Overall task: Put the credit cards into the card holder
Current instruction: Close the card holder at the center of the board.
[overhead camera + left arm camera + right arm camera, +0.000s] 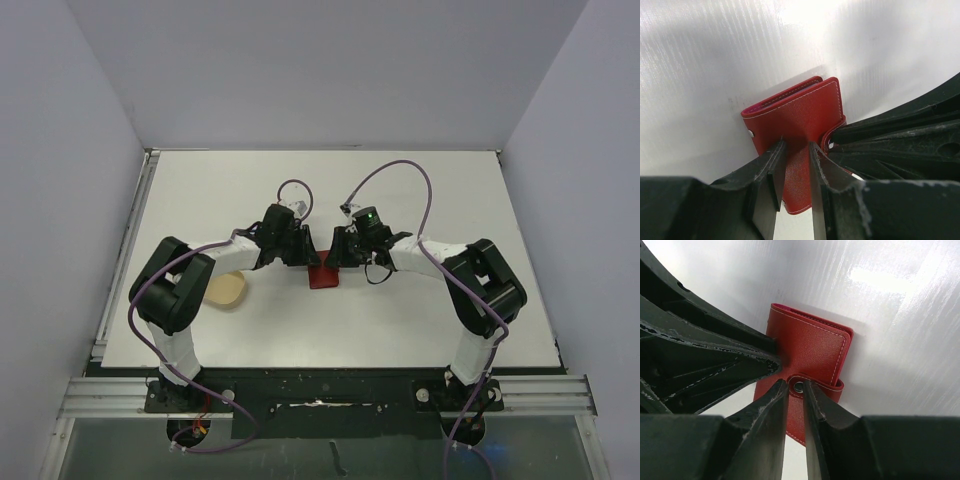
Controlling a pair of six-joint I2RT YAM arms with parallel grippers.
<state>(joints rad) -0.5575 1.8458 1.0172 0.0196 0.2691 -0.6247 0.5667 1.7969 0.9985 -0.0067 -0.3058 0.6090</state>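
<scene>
Left hand (797, 146), right hand (796, 386), each at card holder (805, 112) between them.

The wallet (805, 115) looks like smooth red leather with a soft sheen and pale stitching. Its snap (798, 386) is shiny metal. The fingers (765, 180) are matt black plastic, scuffed at the edges. The white table (715, 60) is glossy and finely ribbed.

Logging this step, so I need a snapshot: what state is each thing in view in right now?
Wallet, folded shut, lying flat on the table, tab wrapped over its front.
Left end effector, jaws narrowly apart, tips at the wallet's cover; grip unclear.
Right end effector, jaws narrowly apart either side of the tab's snap; grip unclear.
Dish, upright on the table, not held.
</scene>
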